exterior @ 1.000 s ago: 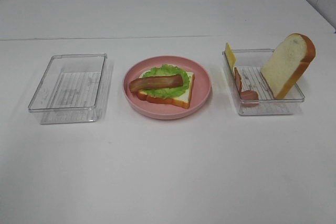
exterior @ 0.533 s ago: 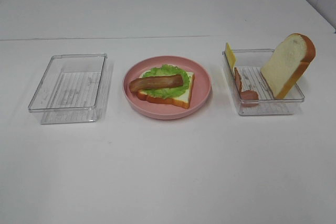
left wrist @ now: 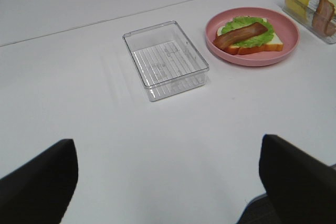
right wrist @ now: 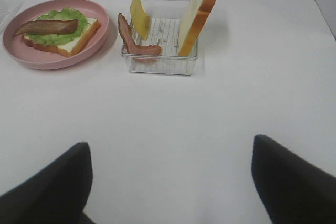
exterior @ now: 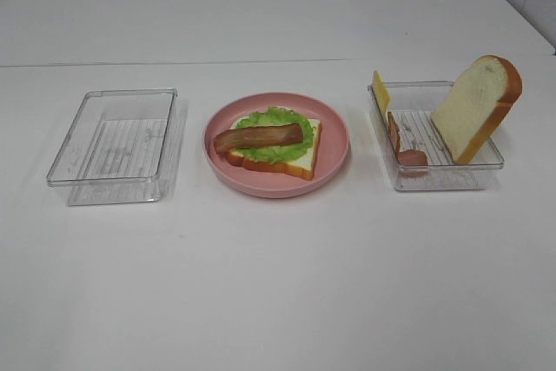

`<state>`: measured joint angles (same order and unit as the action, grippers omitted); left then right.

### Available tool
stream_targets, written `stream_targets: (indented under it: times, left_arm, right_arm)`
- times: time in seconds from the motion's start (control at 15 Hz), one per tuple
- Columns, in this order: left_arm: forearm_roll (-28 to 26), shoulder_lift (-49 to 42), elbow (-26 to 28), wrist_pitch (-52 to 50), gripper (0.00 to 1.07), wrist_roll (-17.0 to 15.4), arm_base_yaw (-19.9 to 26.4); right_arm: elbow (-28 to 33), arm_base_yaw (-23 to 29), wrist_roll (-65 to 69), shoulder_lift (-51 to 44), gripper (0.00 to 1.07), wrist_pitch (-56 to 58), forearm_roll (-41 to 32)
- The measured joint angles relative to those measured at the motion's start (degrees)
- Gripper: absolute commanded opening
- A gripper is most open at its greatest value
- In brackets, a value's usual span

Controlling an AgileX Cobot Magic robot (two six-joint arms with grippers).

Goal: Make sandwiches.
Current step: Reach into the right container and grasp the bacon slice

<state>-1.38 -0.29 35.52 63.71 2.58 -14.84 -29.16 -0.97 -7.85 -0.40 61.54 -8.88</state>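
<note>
The half-built sandwich (exterior: pixel 274 141) lies on a round pink plate (exterior: pixel 334 158): one white bread slice, green lettuce and a brown bacon strip on top. A second bread slice (exterior: pixel 476 106) leans upright in the right clear bin (exterior: pixel 434 180), with a yellow cheese slice (exterior: pixel 380 91) and a bacon strip (exterior: pixel 408 157). Neither arm shows in the high view. My left gripper (left wrist: pixel 168 182) is open and empty, well short of the plate (left wrist: pixel 286 45). My right gripper (right wrist: pixel 170 182) is open and empty, well short of the bread slice (right wrist: pixel 198 14).
An empty clear bin (exterior: pixel 117 141) stands left of the plate; it also shows in the left wrist view (left wrist: pixel 165 59). The white table has a seam line across it behind the bins.
</note>
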Motion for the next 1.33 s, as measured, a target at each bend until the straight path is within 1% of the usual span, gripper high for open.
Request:
stream_targets:
  times: [0.2,0.33,0.6,0.67,0.87,0.93,1.07,1.13,1.33]
  left_arm:
    - [-0.8,-0.1,-5.2,-3.5,0.89,0.0,0.0]
    - [-0.8,-0.1,-6.5,-3.4,0.89,0.2,0.0]
    - [-0.8,-0.1,-6.6,-3.5,0.89,0.2,0.0]
    - [-0.8,-0.1,-6.6,-3.5,0.89,0.2,0.0]
    - [-0.8,-0.1,-6.6,-3.5,0.89,0.2,0.0]
    - [-0.8,-0.1,-6.6,-3.5,0.89,0.2,0.0]
    - [-0.9,-0.1,-6.6,-3.6,0.89,0.2,0.0]
    - [-0.9,-0.1,-6.6,-3.6,0.89,0.2,0.0]
    - [-0.9,-0.1,-6.6,-3.6,0.89,0.2,0.0]
  right_arm:
    - [0.0,0.0,0.0,0.0,0.78,0.0,0.0]
    - [0.0,0.0,0.0,0.0,0.78,0.0,-0.1]
    - [0.0,0.0,0.2,0.3,0.78,-0.1,-1.3]
    - [-0.2,0.0,0.5,1.7,0.77,-1.0,-1.3]
    - [-1.4,0.0,0.9,9.0,0.76,-6.8,-1.3]
    - [-1.7,0.0,1.1,17.0,0.76,-12.4,-1.3]
    - [-2.3,0.0,1.3,27.5,0.76,-16.9,-3.0]
    - [-2.9,0.0,1.3,30.4,0.76,-17.8,-4.0]
    - [-9.1,0.0,-0.7,47.8,0.76,-18.2,-8.4]
